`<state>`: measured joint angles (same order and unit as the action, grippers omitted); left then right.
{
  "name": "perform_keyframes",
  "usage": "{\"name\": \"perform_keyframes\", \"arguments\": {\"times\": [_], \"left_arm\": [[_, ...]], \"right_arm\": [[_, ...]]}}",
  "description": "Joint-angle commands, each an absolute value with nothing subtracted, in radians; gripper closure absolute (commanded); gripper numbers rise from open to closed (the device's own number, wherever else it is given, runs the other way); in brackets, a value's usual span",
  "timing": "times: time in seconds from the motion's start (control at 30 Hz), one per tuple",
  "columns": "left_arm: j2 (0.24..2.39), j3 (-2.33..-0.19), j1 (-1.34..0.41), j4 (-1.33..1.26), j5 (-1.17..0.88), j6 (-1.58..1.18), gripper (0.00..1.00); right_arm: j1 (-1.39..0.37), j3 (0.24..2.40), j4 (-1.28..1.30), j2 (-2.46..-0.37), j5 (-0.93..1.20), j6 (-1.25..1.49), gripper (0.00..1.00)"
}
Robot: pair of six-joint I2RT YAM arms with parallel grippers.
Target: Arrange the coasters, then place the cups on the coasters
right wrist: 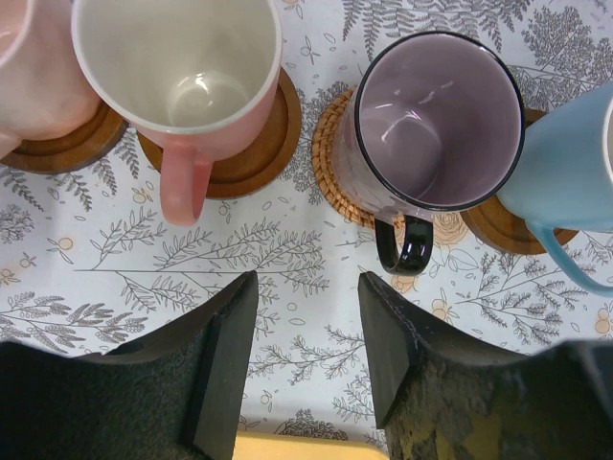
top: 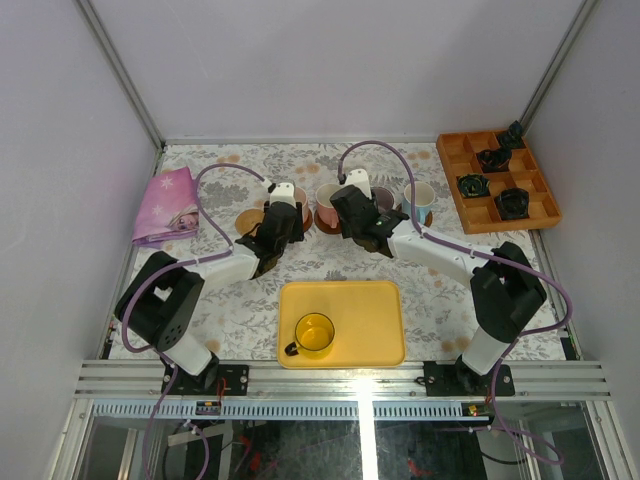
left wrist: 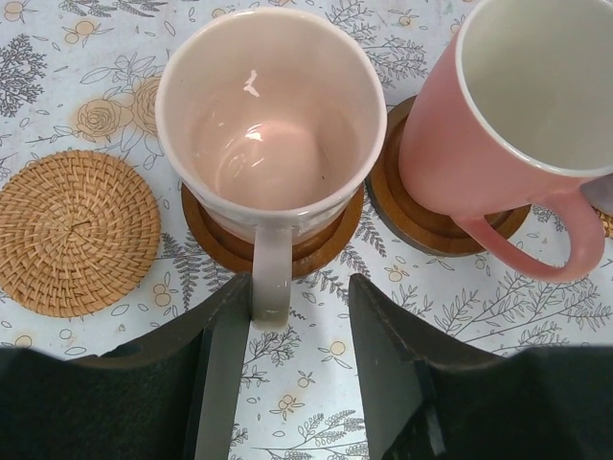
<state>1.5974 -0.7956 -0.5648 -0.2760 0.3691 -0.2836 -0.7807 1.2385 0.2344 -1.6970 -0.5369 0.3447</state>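
Four cups stood in a far row when seen from above, each on a coaster, while the yellow cup [top: 314, 334] sat apart on the yellow tray [top: 385, 300] at the near edge. One bare woven coaster [top: 249, 219] lay at the left end of the row, so I judged that placing the yellow cup there was the job remaining. Bringing it in could have knocked the row, because the cups stood close together.

On your left wrist camera, the left gripper [left wrist: 300, 285] had its fingers apart. They straddled the handle [left wrist: 271, 283] of the pale pink cup [left wrist: 271, 105] without clamping it, and one finger lay just beside it, perhaps touching. A sideways pull-out could have hooked that handle. That would have twisted the cup off its dark wooden coaster [left wrist: 330, 247] or into the pink cup [left wrist: 450, 163] just beside it. Both cups looked like smooth, glossy glazed ceramic. The bare disc was coiled and ribbed, and probably light enough to skid on the floral table cover [left wrist: 115, 57].

On your right wrist camera, the right gripper [right wrist: 306, 287] stood apart on nothing, short of the row. The grey-purple cup [right wrist: 436, 115], glossy with a dark loop handle [right wrist: 402, 244], sat on a woven coaster [right wrist: 330, 158] that showed mostly on one side. A nudge might have tipped it off the rim. The light blue cup [right wrist: 560, 182] stood just beside it, and you could not tell whether they touched.
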Motion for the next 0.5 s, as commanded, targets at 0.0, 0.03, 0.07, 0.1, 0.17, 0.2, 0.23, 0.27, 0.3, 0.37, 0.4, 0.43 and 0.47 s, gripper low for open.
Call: {"name": "perform_keyframes", "arguments": {"times": [0.0,0.03,0.07,0.1,0.17,0.2,0.23,0.27,0.3,0.37,0.4,0.43,0.47], "left_arm": [[1.570,-0.795,-0.573,-0.275,0.368,-0.301,0.56],[1.569,-0.796,-0.574,-0.273,0.367,-0.301,0.56],[1.570,-0.796,-0.574,-0.271,0.369,-0.302,0.56],[1.570,-0.797,-0.575,-0.269,0.369,-0.302,0.56],[1.569,-0.796,-0.576,-0.264,0.376,-0.304,0.56],[1.567,-0.796,-0.577,-0.261,0.380,-0.306,0.56],[1.567,-0.795,-0.577,-0.258,0.385,-0.308,0.55],[1.564,-0.795,-0.578,-0.251,0.392,-0.310,0.54],[1.560,-0.797,-0.577,-0.243,0.399,-0.310,0.52],[1.546,-0.797,-0.578,-0.221,0.416,-0.314,0.45],[1.535,-0.795,-0.578,-0.211,0.423,-0.316,0.39],[1.520,-0.794,-0.579,-0.199,0.429,-0.315,0.33],[1.503,-0.790,-0.578,-0.182,0.432,-0.313,0.28]], "right_arm": [[-0.779,1.226,0.220,-1.667,-0.535,0.359,0.46],[-0.778,1.225,0.219,-1.667,-0.536,0.359,0.46],[-0.778,1.226,0.220,-1.667,-0.535,0.360,0.46],[-0.779,1.224,0.220,-1.667,-0.535,0.360,0.46],[-0.779,1.224,0.219,-1.667,-0.534,0.362,0.46],[-0.779,1.224,0.219,-1.667,-0.533,0.361,0.46],[-0.779,1.223,0.219,-1.667,-0.535,0.362,0.46],[-0.778,1.223,0.219,-1.647,-0.535,0.363,0.46],[-0.779,1.221,0.219,-1.638,-0.534,0.363,0.46],[-0.779,1.220,0.221,-1.632,-0.538,0.364,0.46],[-0.778,1.219,0.222,-1.626,-0.540,0.363,0.46],[-0.779,1.217,0.225,-1.620,-0.545,0.363,0.46],[-0.779,1.216,0.228,-1.613,-0.551,0.363,0.46]]}}
